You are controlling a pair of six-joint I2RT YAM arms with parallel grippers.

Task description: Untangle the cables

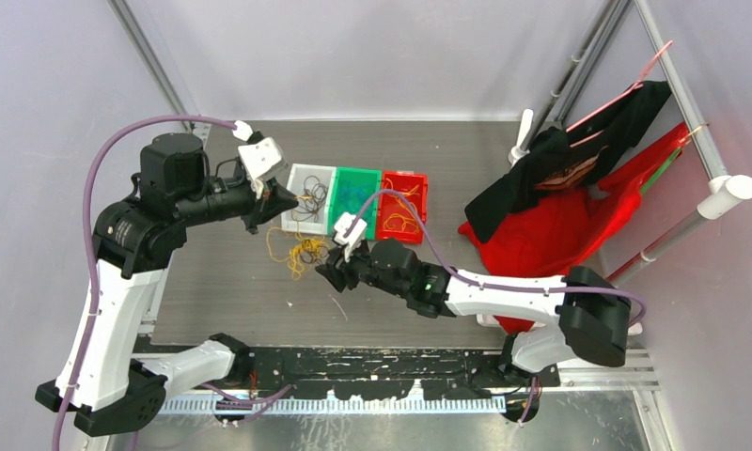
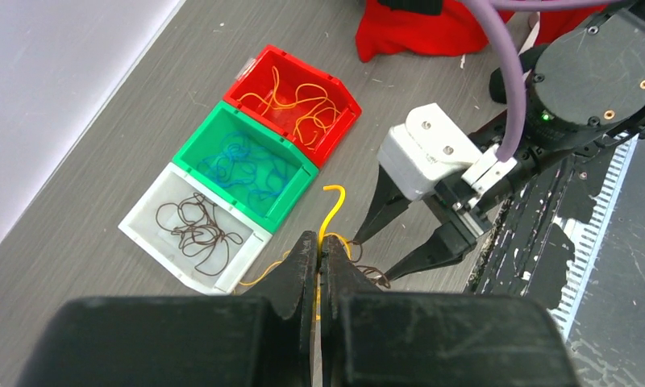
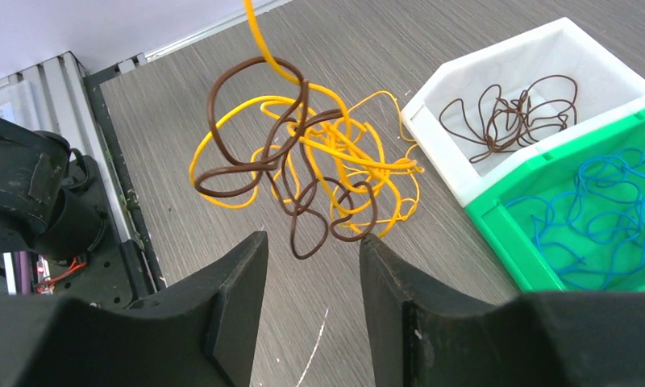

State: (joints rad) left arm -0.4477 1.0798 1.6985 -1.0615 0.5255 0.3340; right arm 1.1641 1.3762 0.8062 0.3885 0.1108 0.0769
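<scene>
A tangle of yellow-orange and dark brown cables [image 3: 303, 161] hangs just above the table [image 1: 231, 291], in front of the bins. My left gripper [image 2: 320, 242] is shut on a yellow strand that rises from the tangle [image 1: 297, 252]. My right gripper [image 3: 313, 236] is open, low and close to the tangle's underside. A brown loop dips between its fingertips [image 3: 255, 242] without being pinched. In the left wrist view the right gripper [image 2: 374, 260] points at the brown strands from the right.
Three bins stand in a row behind the tangle. The white bin [image 2: 162, 258] holds brown cables [image 3: 513, 113], the green bin [image 2: 291, 197] blue ones [image 3: 601, 210], the red bin [image 2: 335, 137] yellow ones [image 2: 299, 97]. Red and black cloth [image 1: 560, 216] hangs on a rack at the right.
</scene>
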